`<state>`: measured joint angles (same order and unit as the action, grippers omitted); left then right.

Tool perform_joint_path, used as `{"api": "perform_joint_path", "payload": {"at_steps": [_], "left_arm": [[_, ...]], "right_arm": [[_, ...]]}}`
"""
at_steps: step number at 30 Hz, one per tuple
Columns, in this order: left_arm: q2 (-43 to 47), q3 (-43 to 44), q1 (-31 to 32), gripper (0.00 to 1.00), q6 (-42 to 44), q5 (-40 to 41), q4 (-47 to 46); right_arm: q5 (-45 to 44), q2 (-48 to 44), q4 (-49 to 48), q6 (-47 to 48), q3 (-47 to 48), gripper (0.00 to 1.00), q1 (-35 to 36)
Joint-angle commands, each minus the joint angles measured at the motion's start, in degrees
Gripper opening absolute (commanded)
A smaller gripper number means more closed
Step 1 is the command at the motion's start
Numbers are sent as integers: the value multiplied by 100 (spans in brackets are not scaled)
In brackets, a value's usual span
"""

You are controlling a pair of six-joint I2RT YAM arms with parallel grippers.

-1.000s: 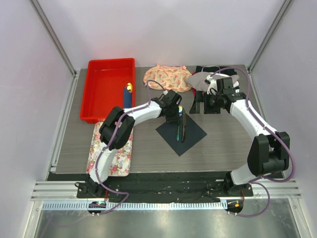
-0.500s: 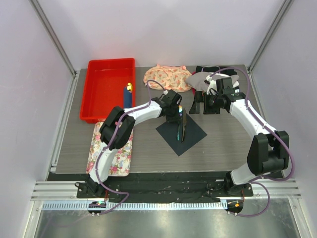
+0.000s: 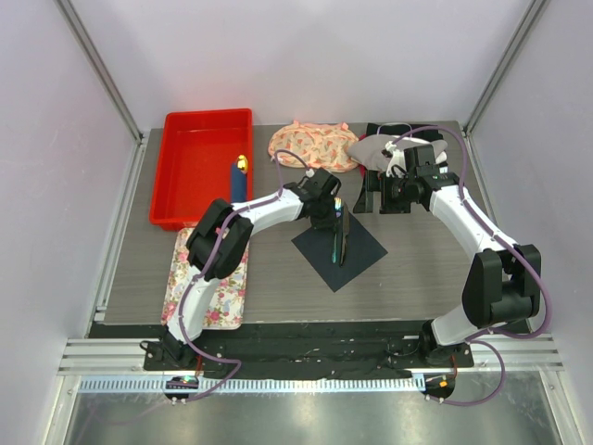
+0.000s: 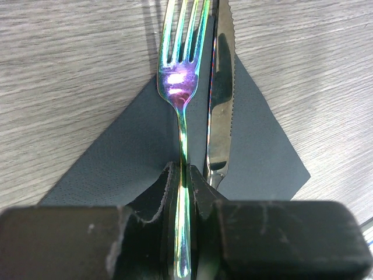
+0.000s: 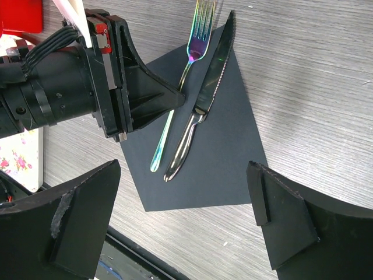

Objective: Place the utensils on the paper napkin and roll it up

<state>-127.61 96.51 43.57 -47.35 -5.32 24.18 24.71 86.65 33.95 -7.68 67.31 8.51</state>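
While your left gripper (image 4: 183,184) pinches the fork (image 4: 182,87) at the upper middle of its handle, jaws nearly closed with only the thin stem between them, the step in hand reads as setting the fork down beside the knife (image 4: 220,99). Both utensils run along the diagonal of the paper napkin (image 4: 116,163), just beside each other and not crossing. Can't tell whether the fork lies flat or sits a touch above the sheet. The tines and the knife tip poke past one corner onto bare wood.

To do it well, lower until the handle lies flat, open only a little, then lift straight off so the stem doesn't drag sideways or snag the thin paper. Keep the fork parallel to the knife, or the roll will likely come out lumpy. Rolling is not begun; the napkin is flat.

Your right gripper (image 5: 182,175) hangs off the napkin's far right edge, fingers (image 5: 76,224) spread wide, holding nothing, apart from the cutlery.

The surface is a grey wood-grain table (image 3: 426,269), with the napkin lying as a diamond about mid-table. A red bin (image 3: 190,162) in the far left corner holds a blue yellow-tipped stick (image 3: 238,176). A floral tray (image 3: 222,297) sits by the near left edge, under the left arm. A floral cloth (image 3: 310,144) and a grey cloth (image 3: 371,148) lie along the far edge. The room has plain white walls (image 3: 306,56) and metal posts (image 3: 102,69) at the far corners.
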Motion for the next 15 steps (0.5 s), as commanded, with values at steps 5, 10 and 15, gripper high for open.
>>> {"api": "perform_joint_path", "payload": {"at_steps": [5, 10, 15], "left_arm": [[403, 79, 116, 13, 15, 242, -45], [448, 79, 169, 13, 16, 216, -63], [439, 87, 195, 13, 42, 224, -72]], "right_arm": [[95, -8, -152, -67, 151, 100, -16], [95, -26, -161, -67, 133, 100, -16], [104, -43, -179, -75, 107, 100, -16]]}}
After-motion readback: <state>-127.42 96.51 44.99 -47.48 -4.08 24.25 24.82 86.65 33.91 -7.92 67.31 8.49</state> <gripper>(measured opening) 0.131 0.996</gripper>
